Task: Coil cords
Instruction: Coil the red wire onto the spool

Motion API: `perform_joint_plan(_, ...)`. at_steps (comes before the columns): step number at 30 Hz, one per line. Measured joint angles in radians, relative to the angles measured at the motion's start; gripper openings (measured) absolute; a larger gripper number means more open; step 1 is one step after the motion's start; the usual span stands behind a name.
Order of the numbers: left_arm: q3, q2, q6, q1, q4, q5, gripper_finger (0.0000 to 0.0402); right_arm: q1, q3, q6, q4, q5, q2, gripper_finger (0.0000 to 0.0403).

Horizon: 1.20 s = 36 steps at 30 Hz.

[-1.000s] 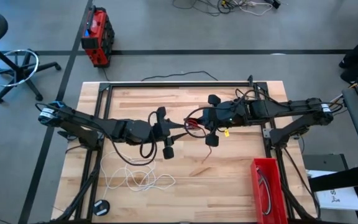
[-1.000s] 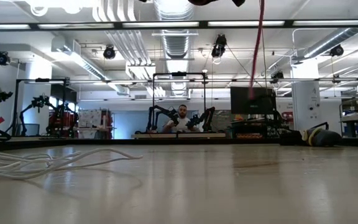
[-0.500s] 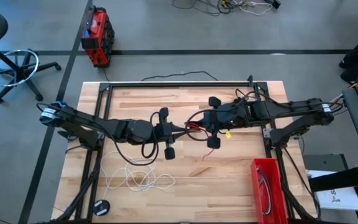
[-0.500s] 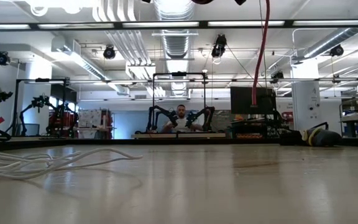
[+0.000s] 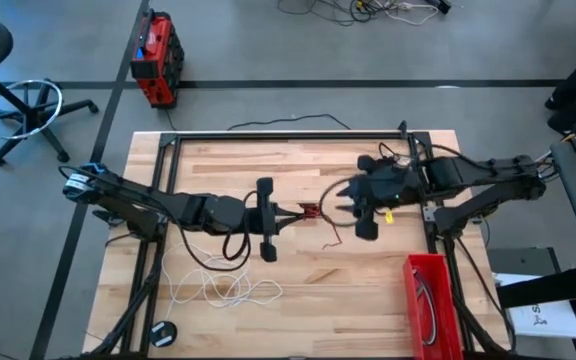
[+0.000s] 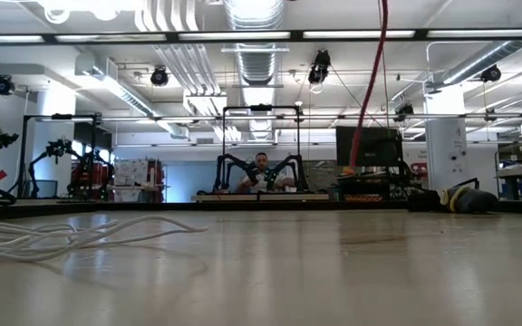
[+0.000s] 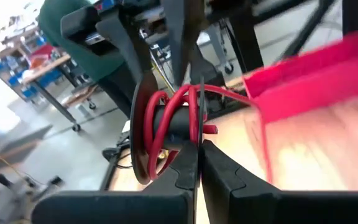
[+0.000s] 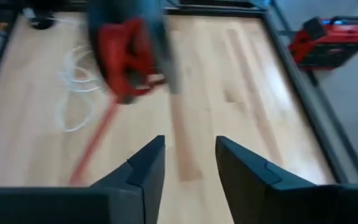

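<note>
The red cord (image 5: pixel 309 212) is wound into a small coil (image 7: pixel 166 127) above the middle of the table. My left gripper (image 5: pixel 296 213) is shut on its spool. The cord's loose tail (image 5: pixel 332 238) hangs below the coil and also shows in the low view (image 6: pixel 375 81). My right gripper (image 5: pixel 340 205) stands open just right of the coil, with nothing between its fingers (image 8: pixel 148 165). The white cord (image 5: pixel 220 290) lies in loose loops on the near left of the table (image 6: pixel 62 237). My left gripper pinches the thin black rim of the red coil's spool between its two fingers. The fingers lie level and come from the table's left. The coil is lifted clear of the table, and its tail hangs slack below it.
A red bin (image 5: pixel 430 300) with a thin cord loop inside stands at the near right corner. A small black round thing (image 5: pixel 163 332) lies at the near left edge. A black frame (image 5: pixel 288 137) borders the table. Bare wood (image 5: pixel 298 300) lies between the white cord and the bin.
My right gripper has drawn back from the red coil toward the table's right edge. The coil has stayed at my left gripper, clear of the table. The hanging red tail has swung a little.
</note>
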Motion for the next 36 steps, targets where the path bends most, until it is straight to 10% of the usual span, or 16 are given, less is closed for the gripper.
perform_joint_plan(36, 0.000, -0.001, 0.061, -0.028, -0.152, -0.068, 0.0000, 0.104, 0.098, 0.093, -0.007, 0.061, 0.095, 0.0005)
